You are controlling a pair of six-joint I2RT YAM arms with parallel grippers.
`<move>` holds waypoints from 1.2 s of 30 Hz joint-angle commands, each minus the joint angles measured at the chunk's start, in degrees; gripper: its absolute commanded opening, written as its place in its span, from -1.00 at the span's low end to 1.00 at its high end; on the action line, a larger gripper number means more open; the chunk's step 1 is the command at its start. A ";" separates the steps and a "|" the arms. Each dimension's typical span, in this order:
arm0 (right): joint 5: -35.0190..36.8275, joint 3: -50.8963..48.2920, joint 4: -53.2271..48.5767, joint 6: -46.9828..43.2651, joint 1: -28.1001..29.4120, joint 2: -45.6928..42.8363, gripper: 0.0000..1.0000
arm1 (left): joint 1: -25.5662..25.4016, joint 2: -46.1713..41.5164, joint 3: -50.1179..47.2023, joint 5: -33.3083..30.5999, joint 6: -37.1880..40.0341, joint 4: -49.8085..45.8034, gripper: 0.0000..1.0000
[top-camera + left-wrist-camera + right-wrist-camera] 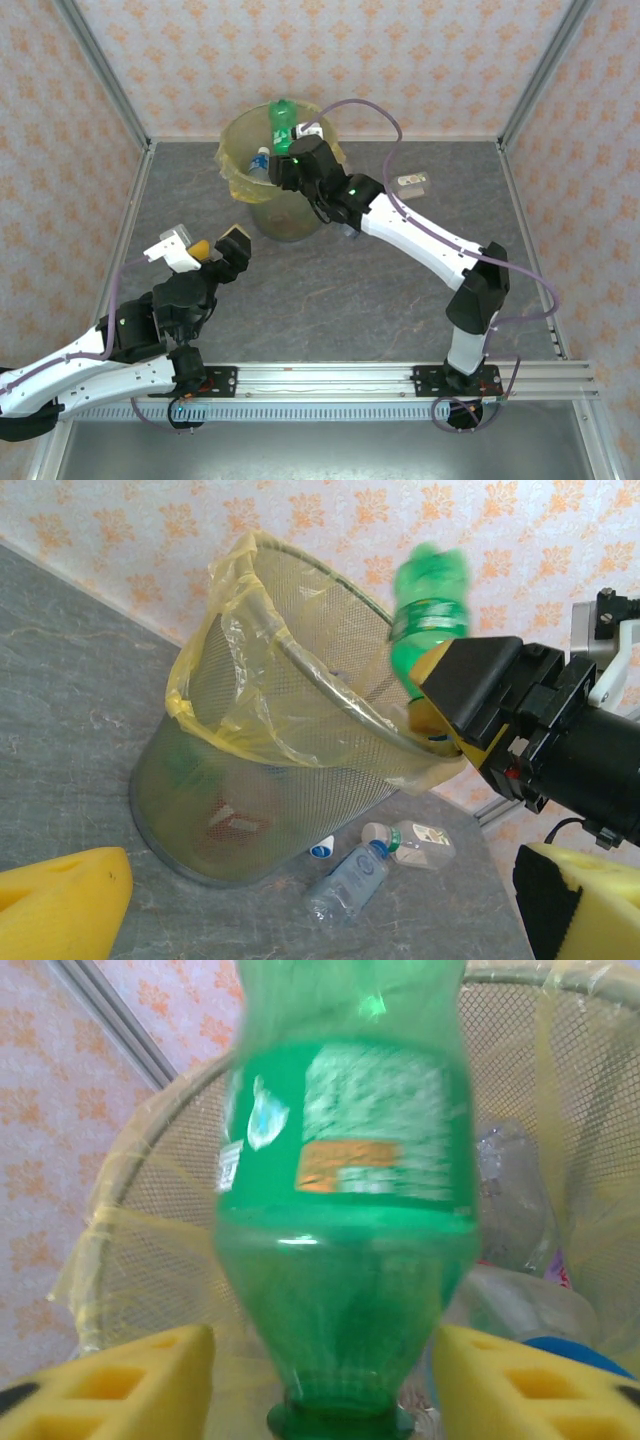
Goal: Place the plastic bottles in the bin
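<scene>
The green bottle (345,1220) is poised over the mouth of the bin (215,780), a mesh basket lined with a yellow bag (240,590). Its neck points back toward the right gripper (300,160), placed so it can fall among the clear bottles (510,1200) lying inside. In the wrist view the yellow pads (130,1380) stand parted, with a gap beside the bottle's lower body, so the hold reads as released rather than clamped. The bottle's smeared outline fits a drop. The left gripper (205,245) hangs wide apart and empty near its base. Two loose bottles (350,880) lie on the table (330,300) just beside the bin's foot, a third close by them, a little to the right. The green bottle's cap is cut off, and the bag blurs how many bottles the bin holds.
</scene>
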 commanded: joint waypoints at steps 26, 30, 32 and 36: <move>5.44 -25.38 8.51 3.32 0.21 -24.68 0.64 | -0.34 5.04 0.55 5.80 3.88 6.37 0.98; 7.26 -30.70 8.80 3.98 0.03 -29.32 0.74 | -0.34 7.43 1.24 8.10 4.09 8.32 0.98; 7.82 -32.88 8.63 4.32 -0.14 -31.43 0.81 | -0.39 9.24 2.18 8.96 4.28 8.77 0.98; 8.91 -37.43 8.06 5.30 -1.54 -35.11 0.95 | -0.38 14.31 5.50 10.93 5.24 9.04 0.97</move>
